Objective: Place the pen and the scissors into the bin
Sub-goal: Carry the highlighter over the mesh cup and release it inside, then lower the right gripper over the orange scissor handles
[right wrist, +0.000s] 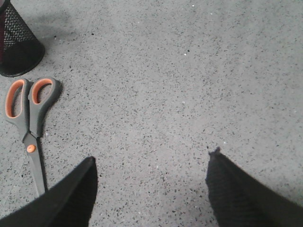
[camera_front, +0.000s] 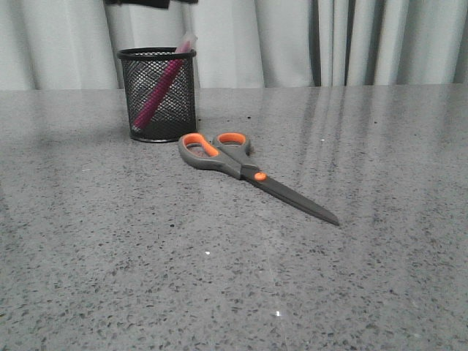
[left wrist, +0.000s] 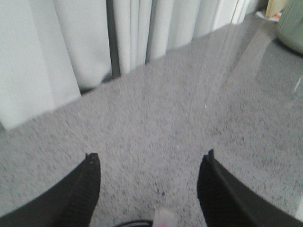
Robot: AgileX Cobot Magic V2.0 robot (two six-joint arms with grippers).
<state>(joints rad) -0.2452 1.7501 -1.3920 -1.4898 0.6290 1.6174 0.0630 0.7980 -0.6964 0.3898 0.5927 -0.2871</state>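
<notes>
Both fingers [right wrist: 75, 198] wide apart, empty.

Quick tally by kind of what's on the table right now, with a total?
Pens: 1, the pen leaning inside the bin.
Scissors: 1, the scissors lying flat on the table beside the bin.
Bins: 1, the bin.
Total: 3

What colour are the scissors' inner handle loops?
Orange, clearest in the right wrist view, on the scissors.
</notes>
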